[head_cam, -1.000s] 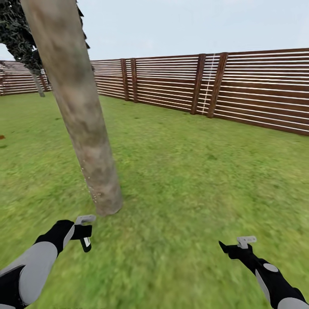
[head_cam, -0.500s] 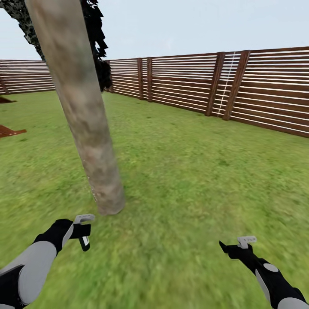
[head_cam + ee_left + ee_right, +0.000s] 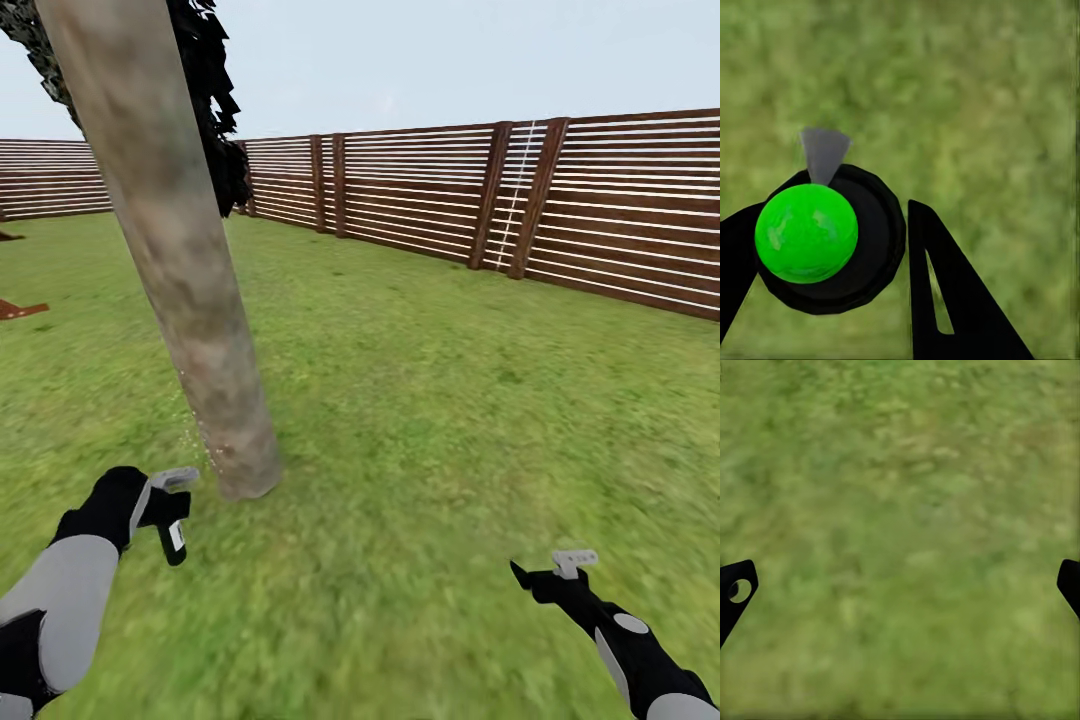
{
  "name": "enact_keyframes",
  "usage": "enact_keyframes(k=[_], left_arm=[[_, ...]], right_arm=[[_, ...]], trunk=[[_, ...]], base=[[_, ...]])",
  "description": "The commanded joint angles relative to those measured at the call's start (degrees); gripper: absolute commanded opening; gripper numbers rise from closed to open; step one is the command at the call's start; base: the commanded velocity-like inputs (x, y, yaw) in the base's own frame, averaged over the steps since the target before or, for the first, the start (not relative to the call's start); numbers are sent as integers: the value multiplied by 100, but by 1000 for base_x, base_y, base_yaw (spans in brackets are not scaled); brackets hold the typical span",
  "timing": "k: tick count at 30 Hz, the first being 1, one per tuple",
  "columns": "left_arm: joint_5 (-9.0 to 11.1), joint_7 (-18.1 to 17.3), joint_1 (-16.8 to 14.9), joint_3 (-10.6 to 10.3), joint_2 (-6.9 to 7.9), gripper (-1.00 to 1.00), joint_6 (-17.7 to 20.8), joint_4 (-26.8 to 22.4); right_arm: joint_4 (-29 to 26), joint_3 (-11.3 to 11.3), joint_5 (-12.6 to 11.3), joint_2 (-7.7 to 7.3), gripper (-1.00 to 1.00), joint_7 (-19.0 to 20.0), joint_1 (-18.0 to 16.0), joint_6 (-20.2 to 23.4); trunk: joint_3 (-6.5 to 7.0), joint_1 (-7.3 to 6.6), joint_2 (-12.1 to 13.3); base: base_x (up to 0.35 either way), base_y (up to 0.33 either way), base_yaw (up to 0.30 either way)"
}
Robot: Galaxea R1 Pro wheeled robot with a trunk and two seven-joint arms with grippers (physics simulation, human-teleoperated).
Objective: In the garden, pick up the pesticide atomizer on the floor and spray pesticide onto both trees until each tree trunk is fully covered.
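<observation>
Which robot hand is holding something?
The left gripper, near the thick grey-brown tree trunk, grips the small dark atomizer bottle. The right gripper is open over grass.

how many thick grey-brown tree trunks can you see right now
1: the tree trunk rises from the grass just ahead of the left gripper. A second tree stands behind it, only its foliage showing.

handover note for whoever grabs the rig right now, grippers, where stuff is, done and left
Left gripper: shut on the atomizer, held low near the base of the trunk, with a few pale specks beside it.
Right gripper: open, empty, over the grass.
Trunk stands just ahead on the left; fence runs behind.
Done: atomizer picked up, robot at one tree.
Left: how much of this trunk is covered cannot be told; finish it, then spray the second tree.
</observation>
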Motion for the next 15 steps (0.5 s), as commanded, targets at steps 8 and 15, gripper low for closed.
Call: enact_keyframes(k=[8, 15], left_arm=[[10, -108, -865, -287, -10, -100, 809, -123], [-2, -1274, -110, -773, -4, -100, 291, -116]], right_arm=[[2, -1, 0, 0, 100, 0, 0, 0], [-1, -2, 0, 0, 100, 0, 0, 0]], trunk=[[-1, 0, 0], [-1, 0, 0]], base=[[-1, 0, 0], [0, 0, 0]])
